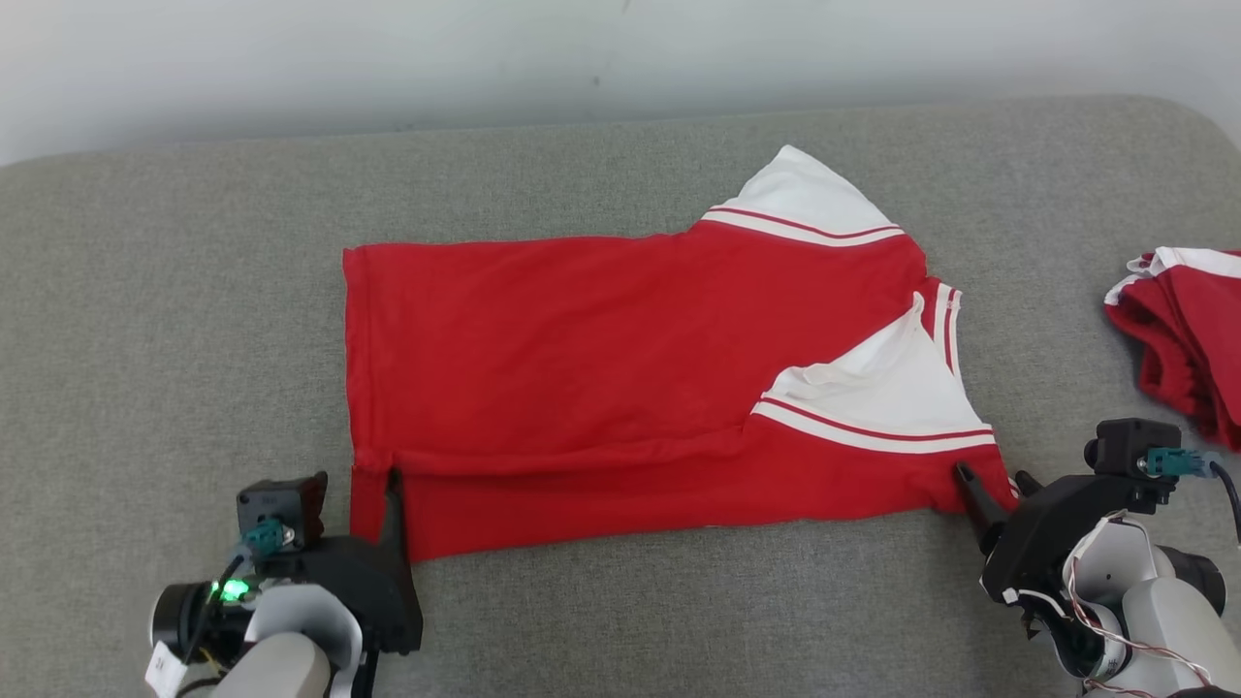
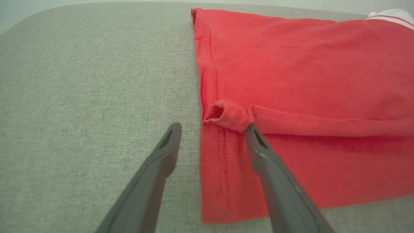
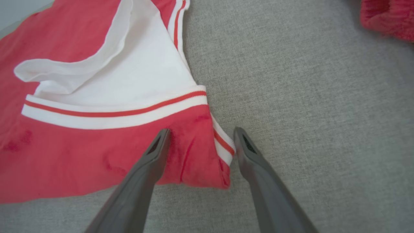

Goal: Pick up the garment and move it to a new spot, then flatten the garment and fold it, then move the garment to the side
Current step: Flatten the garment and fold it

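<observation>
Red shirt [image 1: 601, 359] is lying spread out mid-frame on the grey worktop [image 1: 175, 291], with its near edge folded over. I've got both claws wide open, holding nothing. The left claw [image 2: 212, 127] straddles the lower-left hem, and the right claw [image 3: 202, 130] straddles the lower-right trimmed corner. More red clothes [image 1: 1183, 330] are piled at far right.

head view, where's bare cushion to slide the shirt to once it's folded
Widest bare cushion lies left of the shirt, out to the cushion's rounded left end. A bare strip runs behind the shirt toward the wall, another along its near edge between the left gripper and right gripper. The right is crowded: a pile of red garments sits there.
</observation>
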You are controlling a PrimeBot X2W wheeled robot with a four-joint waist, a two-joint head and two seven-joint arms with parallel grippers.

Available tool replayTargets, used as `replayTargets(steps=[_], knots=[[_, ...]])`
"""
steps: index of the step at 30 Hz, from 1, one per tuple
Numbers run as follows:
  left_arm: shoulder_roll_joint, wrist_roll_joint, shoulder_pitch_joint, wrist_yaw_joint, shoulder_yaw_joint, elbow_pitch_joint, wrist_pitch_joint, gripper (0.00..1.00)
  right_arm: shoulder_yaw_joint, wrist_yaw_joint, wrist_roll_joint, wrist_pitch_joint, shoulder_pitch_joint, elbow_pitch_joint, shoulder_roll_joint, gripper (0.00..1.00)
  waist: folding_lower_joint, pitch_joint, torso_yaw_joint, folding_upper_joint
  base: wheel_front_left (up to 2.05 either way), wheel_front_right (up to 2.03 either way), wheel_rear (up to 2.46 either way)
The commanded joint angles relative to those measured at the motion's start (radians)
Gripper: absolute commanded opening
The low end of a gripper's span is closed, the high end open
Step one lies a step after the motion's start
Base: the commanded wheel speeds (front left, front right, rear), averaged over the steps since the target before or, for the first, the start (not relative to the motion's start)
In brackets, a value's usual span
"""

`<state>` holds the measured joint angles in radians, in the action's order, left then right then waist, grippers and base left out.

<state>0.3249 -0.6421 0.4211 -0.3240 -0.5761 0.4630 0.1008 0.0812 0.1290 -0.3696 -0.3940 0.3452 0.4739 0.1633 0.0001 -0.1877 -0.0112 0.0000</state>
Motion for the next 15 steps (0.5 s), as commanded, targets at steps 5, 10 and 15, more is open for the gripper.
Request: replayTargets(steps=[5, 10, 15], knots=[[-0.012, 0.014, 0.056, 0.004, 0.004, 0.039, 0.018, 1.00, -0.013, 0.003, -0.008, 0.017, 0.016, 0.021, -0.005, 1.00, -0.0001, -0.014, -0.006, 0.0000, 0.00, 0.00, 0.00], [-0.016, 0.008, 0.032, 0.001, 0.000, 0.044, 0.035, 1.00, -0.032, 0.003, -0.017, 0.023, 0.017, 0.032, -0.007, 1.00, -0.0001, -0.023, -0.009, 0.0000, 0.00, 0.00, 0.00], [-0.004, 0.013, -0.017, -0.013, -0.009, 0.014, 0.040, 1.00, -0.038, 0.003, -0.019, 0.030, 0.018, 0.048, -0.005, 1.00, -0.0001, -0.037, 0.000, 0.0000, 0.00, 0.00, 0.00]])
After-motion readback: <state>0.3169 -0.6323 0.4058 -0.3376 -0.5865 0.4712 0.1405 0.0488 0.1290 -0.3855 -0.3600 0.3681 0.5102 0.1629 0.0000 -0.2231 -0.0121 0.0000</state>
